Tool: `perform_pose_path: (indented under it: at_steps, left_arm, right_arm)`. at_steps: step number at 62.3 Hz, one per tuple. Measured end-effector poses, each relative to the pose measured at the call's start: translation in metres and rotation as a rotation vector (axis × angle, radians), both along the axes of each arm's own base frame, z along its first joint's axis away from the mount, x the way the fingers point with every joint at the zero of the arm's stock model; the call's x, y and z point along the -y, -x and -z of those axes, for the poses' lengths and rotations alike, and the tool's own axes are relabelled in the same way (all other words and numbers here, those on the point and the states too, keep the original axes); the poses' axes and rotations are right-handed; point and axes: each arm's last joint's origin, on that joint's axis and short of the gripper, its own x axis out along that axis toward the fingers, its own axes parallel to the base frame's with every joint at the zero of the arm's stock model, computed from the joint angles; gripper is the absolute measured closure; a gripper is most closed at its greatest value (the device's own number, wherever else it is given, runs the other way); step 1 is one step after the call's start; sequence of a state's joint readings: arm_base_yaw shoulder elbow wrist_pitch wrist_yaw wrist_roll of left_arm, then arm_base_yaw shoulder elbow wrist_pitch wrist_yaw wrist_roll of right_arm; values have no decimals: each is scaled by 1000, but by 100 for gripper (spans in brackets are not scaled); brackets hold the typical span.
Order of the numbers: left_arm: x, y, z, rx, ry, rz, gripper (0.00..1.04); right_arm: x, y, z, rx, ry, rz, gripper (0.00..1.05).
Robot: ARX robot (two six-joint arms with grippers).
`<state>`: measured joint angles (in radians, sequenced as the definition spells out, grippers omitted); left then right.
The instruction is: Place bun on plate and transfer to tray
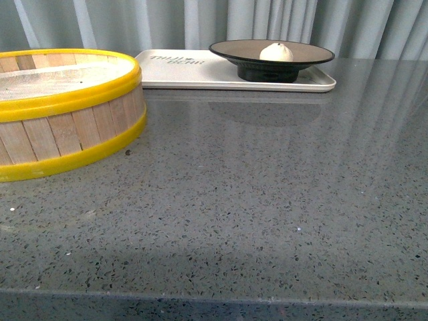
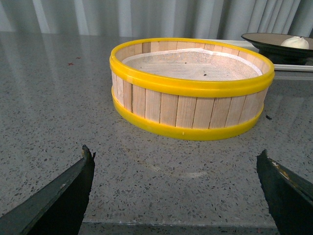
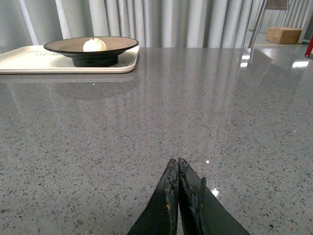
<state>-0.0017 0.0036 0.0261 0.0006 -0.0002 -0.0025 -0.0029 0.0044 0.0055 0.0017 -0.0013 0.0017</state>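
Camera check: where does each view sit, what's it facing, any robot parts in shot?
Front: on the body, facing across the table to the steamer basket and tray; no arms show.
Left wrist: faces the basket; open left gripper shows.
Right wrist: faces bare table; shut right gripper shows.
All three share the plate holding the bun.

Grey speckled stone-look countertop (image 1: 254, 200) is carrying everything, its glossy surface reflecting the curtain behind. Round wooden steamer basket (image 1: 60, 110) with yellow rims is sitting directly on it at the front-view left, near side. Cream-white rectangular tray (image 1: 180, 70) is lying flat on it at the far edge, just behind the basket's far right side, apart from it. A few small dark crumbs are lying beside the basket.
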Motion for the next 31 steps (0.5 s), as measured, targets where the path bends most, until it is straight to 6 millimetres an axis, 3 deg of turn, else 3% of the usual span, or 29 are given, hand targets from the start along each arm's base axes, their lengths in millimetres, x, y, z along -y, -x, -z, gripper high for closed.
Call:
perform_pose_path:
  at_steps: [18, 31]
  left_arm:
    - [0, 0, 0, 0, 0, 0, 7]
    - [0, 0, 0, 0, 0, 0, 7]
  right_arm:
    - [0, 0, 0, 0, 0, 0, 59]
    - [0, 0, 0, 0, 0, 0, 17]
